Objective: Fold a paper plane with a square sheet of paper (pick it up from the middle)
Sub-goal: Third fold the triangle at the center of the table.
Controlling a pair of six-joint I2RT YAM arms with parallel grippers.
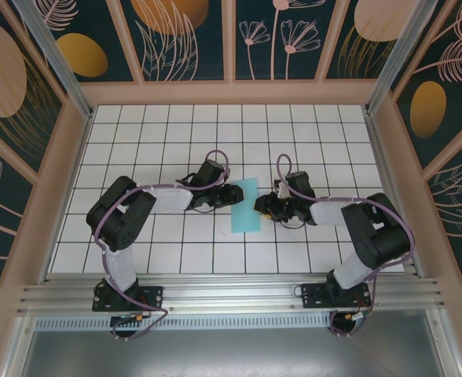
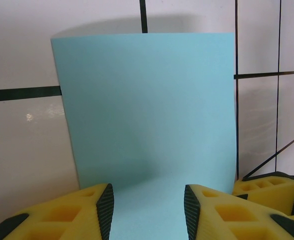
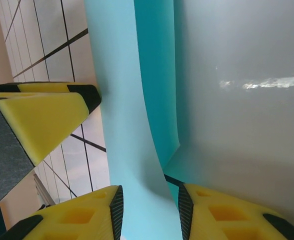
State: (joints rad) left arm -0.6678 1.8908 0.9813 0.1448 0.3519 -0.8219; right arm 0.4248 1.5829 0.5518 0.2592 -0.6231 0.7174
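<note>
The paper [image 1: 243, 206] is lying on the tabletop [image 1: 176, 133] between both hands. The left hand [image 2: 148, 212] is sitting released, fingers [image 2: 105, 207] apart over its near edge. The right hand [image 3: 149, 212] is straddling a curled part; grasp unclear. Bare tabletop is stretching beyond both.

White-tiled counter inside a painted booth

The counter [image 1: 325, 133] is a glossy white surface ruled into squares by thin black lines, and it catches a streak of light. Pale peach frame beams [image 1: 231, 93] border it on three sides. Above them stand dark teal wall panels [image 1: 180, 35] drawn with pink line flowers, feathery leaves and orange and peach ovals. Ribbed aluminium rails [image 1: 231, 292] run across the near edge, and a dull grey metal sheet [image 1: 239, 349] lies below them.
</note>
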